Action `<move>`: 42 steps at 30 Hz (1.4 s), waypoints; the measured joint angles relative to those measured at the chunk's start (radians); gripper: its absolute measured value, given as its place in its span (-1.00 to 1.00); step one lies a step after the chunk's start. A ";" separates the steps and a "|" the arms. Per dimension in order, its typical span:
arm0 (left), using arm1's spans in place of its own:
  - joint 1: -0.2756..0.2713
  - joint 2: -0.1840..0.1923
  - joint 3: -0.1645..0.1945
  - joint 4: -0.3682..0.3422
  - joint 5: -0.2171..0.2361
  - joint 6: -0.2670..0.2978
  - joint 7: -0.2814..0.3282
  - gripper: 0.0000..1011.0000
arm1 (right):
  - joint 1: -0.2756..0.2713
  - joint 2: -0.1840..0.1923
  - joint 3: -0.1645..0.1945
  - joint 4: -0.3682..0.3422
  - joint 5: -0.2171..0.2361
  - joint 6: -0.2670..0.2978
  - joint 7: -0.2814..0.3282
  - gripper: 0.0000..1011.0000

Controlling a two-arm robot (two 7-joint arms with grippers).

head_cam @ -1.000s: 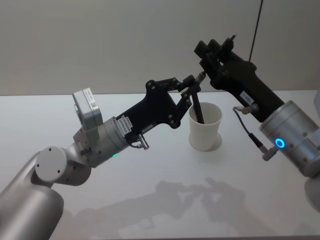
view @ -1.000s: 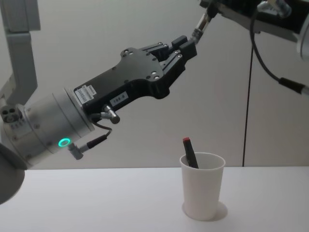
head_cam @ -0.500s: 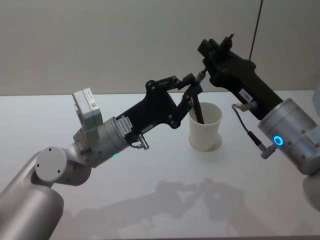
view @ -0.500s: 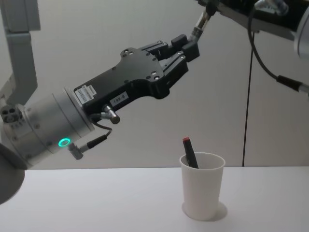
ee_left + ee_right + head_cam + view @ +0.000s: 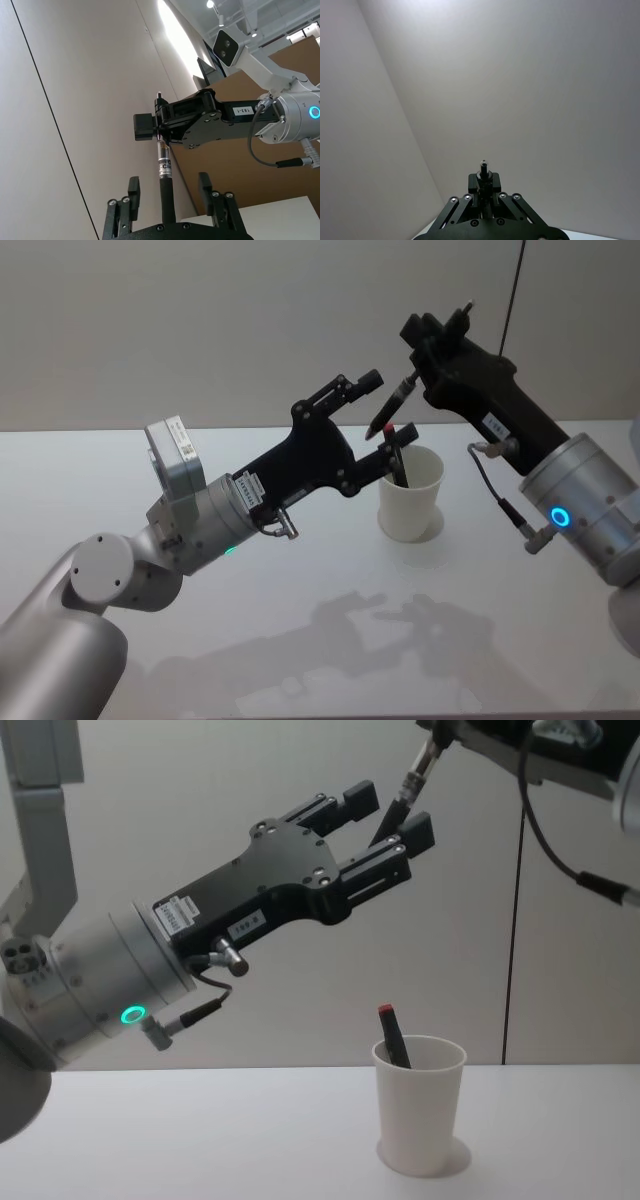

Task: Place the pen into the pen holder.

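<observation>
Nearest to us in the chest view stands the pen holder (image 5: 421, 1105), a white paper cup upright on the white table (image 5: 200, 1140), right of centre; a dark pen with a red cap (image 5: 392, 1036) already leans inside it, its top standing above the rim.

Above the cup we see the left gripper (image 5: 387, 812), reaching up and to the right from the left side, its two black fingers (image 5: 358, 795) spread wide apart and holding nothing; in the head view that left gripper (image 5: 385, 410) sits just left of the pen holder (image 5: 410, 494), one finger above and one near the rim.

Between those parted fingers runs a second pen (image 5: 404, 802), slanted, with a dark barrel and a metal band near its upper end; in the head view this second pen (image 5: 389, 409) shows a reddish lower tip hanging above the cup, apart from it, and we cannot say for sure whether it touches either left finger.

Farther up, the right gripper (image 5: 416, 358) comes down from the upper right and is clamped on the upper end of the second pen; the left wrist view shows the right gripper (image 5: 159, 131) pinching the pen's top, the barrel dropping between the left fingers (image 5: 132, 197).
</observation>
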 joint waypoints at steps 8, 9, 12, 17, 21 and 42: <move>0.000 0.000 0.000 0.000 0.000 0.000 0.000 0.86 | 0.002 0.003 -0.001 0.001 0.001 -0.011 -0.011 -0.76; 0.000 0.000 0.000 0.000 0.000 0.000 0.000 0.89 | 0.002 0.003 -0.002 0.001 0.000 -0.014 -0.013 -0.76; 0.000 0.000 0.000 0.000 0.000 0.000 0.000 0.98 | 0.001 0.003 -0.003 0.002 -0.008 -0.027 -0.023 -0.76; 0.000 0.000 0.000 0.000 0.000 0.000 0.000 0.98 | -0.001 0.003 -0.004 0.005 -0.032 -0.062 -0.049 -0.76; 0.000 0.000 0.000 0.000 0.000 0.000 0.000 0.98 | -0.001 0.004 -0.002 0.012 -0.052 -0.093 -0.071 -0.76; 0.000 0.000 0.000 0.000 0.000 0.000 0.000 0.98 | 0.048 0.004 0.038 0.161 -0.191 -0.288 -0.211 -0.76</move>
